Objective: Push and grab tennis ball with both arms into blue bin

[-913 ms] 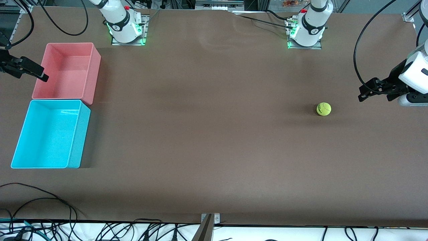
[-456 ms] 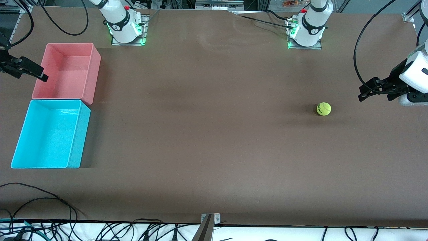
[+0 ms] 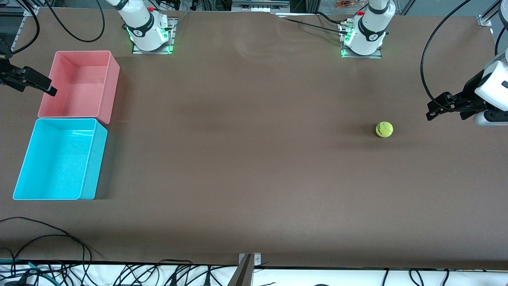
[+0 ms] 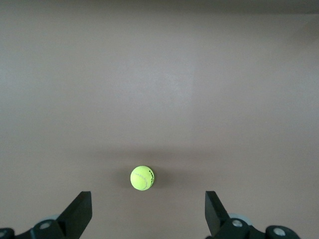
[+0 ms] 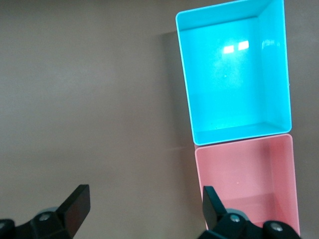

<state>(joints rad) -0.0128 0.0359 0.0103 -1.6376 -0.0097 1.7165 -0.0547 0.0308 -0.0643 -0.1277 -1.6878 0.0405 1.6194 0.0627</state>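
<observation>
A wide desk (image 3: 254, 178) covered in matte brown sheeting fills the scene under even light. Black cables (image 3: 43, 254) loop along its near white edge, beside a small metal bracket (image 3: 250, 260) at the middle.

Both arms were white with grey-black joint rings. Each base (image 3: 150, 29) sat on a square metal plate, lit green at the edges, with a red button near the top. Black cables looped off both. Left gripper (image 3: 436, 108) and right gripper (image 3: 43, 85) were black; fingers (image 4: 79, 211) showed as flat wedge-shaped pads on bodies with round silver screws.
</observation>
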